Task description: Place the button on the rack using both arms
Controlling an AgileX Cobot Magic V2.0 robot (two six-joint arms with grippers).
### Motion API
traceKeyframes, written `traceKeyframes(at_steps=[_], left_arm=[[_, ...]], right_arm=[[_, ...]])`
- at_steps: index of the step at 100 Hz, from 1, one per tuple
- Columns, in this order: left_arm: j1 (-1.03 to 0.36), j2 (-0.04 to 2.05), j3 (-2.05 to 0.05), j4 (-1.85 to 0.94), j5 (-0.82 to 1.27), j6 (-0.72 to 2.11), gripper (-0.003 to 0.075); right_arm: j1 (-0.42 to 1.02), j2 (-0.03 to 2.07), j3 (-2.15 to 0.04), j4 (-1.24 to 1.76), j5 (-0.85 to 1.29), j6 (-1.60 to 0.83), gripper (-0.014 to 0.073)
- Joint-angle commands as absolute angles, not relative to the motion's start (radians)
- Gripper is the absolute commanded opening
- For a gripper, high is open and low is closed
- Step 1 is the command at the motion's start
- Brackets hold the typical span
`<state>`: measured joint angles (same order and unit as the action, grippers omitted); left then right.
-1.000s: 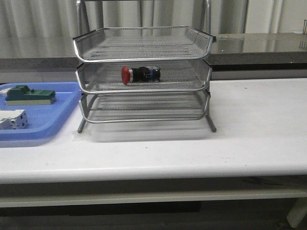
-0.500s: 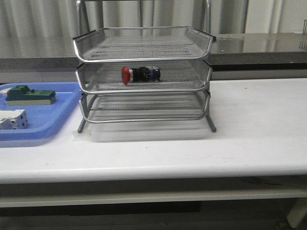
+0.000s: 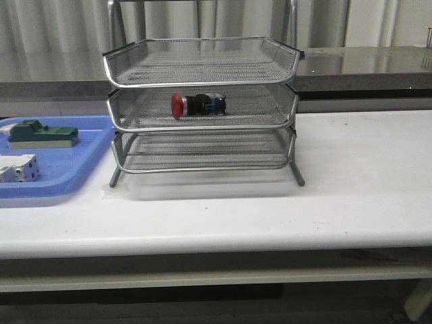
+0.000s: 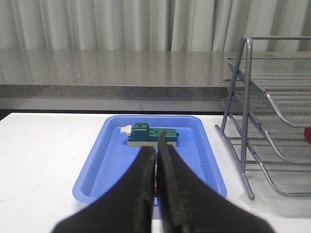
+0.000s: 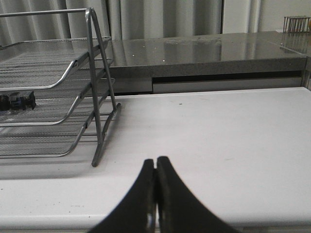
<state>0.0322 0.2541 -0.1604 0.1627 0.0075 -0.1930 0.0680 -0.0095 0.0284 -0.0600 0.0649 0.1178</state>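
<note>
On the rack's (image 3: 202, 88) middle tier lies the button (image 3: 196, 104).

**White counter: rack and blue tray**

I see a long white counter (image 3: 351, 196) running across the front view. The rack (image 3: 202, 111) stands on its metal legs near the middle, three wire-mesh tiers stacked. Just beside it, to the left, a flat blue tray (image 3: 64, 172) lies on the counter, its near edge close to the rack's front left leg. The right half of the counter shows only faint scuffs.
</note>
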Motion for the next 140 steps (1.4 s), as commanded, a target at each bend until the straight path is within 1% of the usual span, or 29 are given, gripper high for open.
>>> traceKeyframes(at_steps=[1, 31, 52, 95, 140], left_arm=[[0.019, 0.220, -0.158, 0.187, -0.068, -0.235, 0.0004], [-0.068, 0.065, -0.027, 0.187, -0.068, -0.235, 0.0004], [-0.068, 0.018, 0.049, 0.160, -0.096, -0.235, 0.0004], [-0.068, -0.039, 0.049, 0.157, -0.084, -0.235, 0.0004], [-0.068, -0.039, 0.049, 0.157, -0.084, -0.233, 0.0004]], right_arm=[[0.063, -0.031, 0.012, -0.059, -0.020, 0.118, -0.0057], [0.063, -0.031, 0.012, -0.059, -0.020, 0.118, -0.0057], [0.063, -0.031, 0.012, -0.059, -0.020, 0.118, -0.0057], [0.063, -0.031, 0.012, -0.059, -0.020, 0.118, -0.0057], [0.063, -0.031, 0.012, -0.059, -0.020, 0.118, -0.0057]])
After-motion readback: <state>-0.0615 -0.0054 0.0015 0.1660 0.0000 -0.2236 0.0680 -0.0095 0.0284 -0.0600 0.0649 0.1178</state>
